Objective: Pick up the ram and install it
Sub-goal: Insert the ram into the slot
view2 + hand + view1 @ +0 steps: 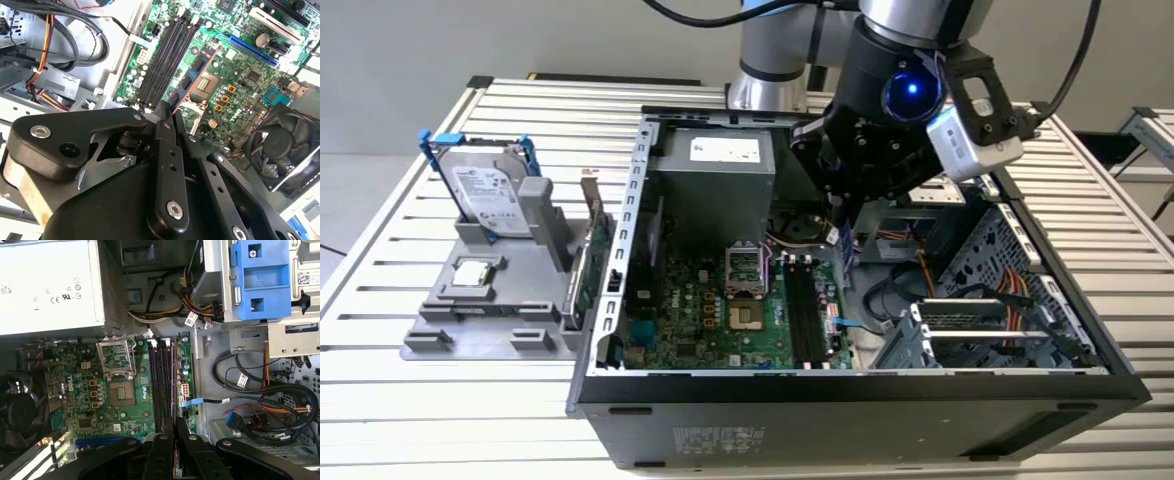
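So here's where we're at: the gripper [841, 222] is clamped shut on the ram [849, 250], which sits right between its fingertips. In the exterior view they're just above the middle of the frame, down inside the open PC case [854, 400]. The stick hangs straight below the fingers as a thin dark strip.

In the second wrist view we see the two black fingers [161, 125] pinched together on one end of the ram. The rest of it pokes out past the tips, showing a bluish face and an orange edge, over the green motherboard [707, 320].

In the first wrist view we're looking at the stick edge-on. It runs lined up with the long black memory slots [161, 385], just beside the outermost one. We can't tell if its lower edge is touching anything.

Back in the exterior view, the slots lie below the gripper, toward the frame's bottom centre. The CPU socket [744, 270] is just to their left and the grey power supply [714, 170] is above that. Over at the left edge of the frame, a grey tray [440, 335] outside the case holds a hard drive [487, 195] and a small silver chip [474, 272], well away from the gripper.
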`<act>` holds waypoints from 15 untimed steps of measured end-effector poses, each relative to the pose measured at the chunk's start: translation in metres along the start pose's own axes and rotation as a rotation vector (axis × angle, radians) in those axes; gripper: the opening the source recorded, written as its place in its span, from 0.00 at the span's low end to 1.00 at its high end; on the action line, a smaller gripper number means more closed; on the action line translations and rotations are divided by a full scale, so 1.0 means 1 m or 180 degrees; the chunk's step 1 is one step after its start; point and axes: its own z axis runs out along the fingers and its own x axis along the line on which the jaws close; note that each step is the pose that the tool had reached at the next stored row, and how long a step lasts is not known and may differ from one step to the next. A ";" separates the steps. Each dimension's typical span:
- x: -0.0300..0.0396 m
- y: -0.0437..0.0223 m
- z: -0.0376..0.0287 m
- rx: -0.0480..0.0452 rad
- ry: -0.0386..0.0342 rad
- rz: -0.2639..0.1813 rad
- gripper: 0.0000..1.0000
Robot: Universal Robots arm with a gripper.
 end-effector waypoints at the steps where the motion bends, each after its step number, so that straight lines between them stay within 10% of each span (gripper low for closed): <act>1: 0.0000 0.0000 0.0002 0.0000 0.0000 0.0000 0.00; 15: -0.0001 0.0005 0.0051 0.0000 -0.0003 -0.0018 0.00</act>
